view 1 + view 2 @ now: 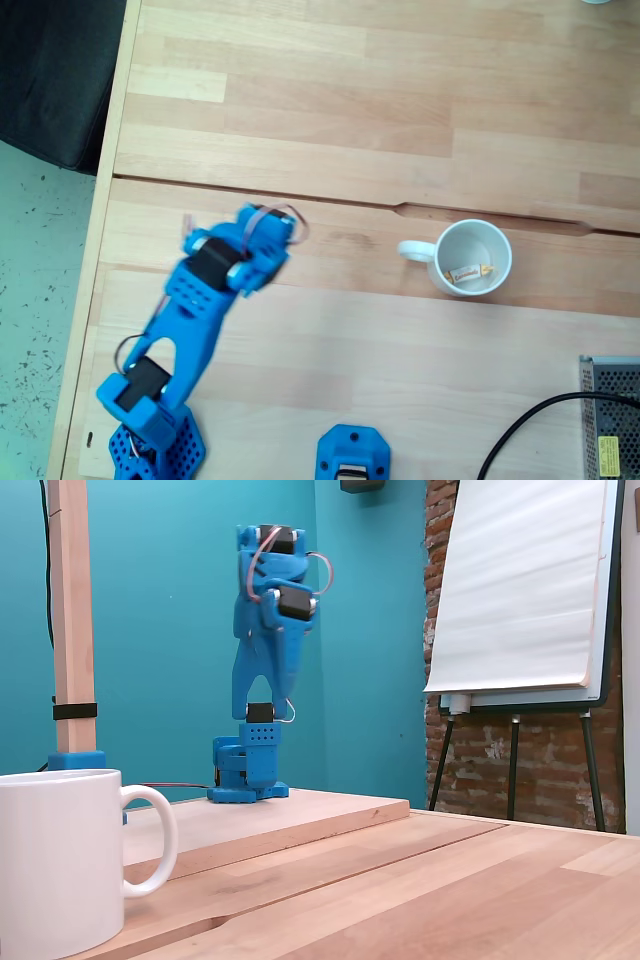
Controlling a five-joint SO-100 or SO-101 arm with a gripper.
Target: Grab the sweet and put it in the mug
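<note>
The white mug [480,238] stands upright right of the table's middle in a fixed view from above, its loop handle [412,250] pointing left. The sweet [470,273], white with yellow-orange ends, lies inside on the mug's bottom. The blue arm [190,320] reaches out from the lower left. Its gripper [268,228] is well to the left of the mug, apart from it, and blurred, so the jaws cannot be made out. In a fixed view from the side, the mug [60,860] is in the near left foreground and the arm [270,650] stands upright far behind it.
A grey perforated box [610,415] with a black cable [530,425] sits at the lower right. A blue part [352,455] lies at the bottom edge. A seam [350,203] splits the wooden tabletop. A wooden post [70,620] and a flip chart [520,590] stand behind.
</note>
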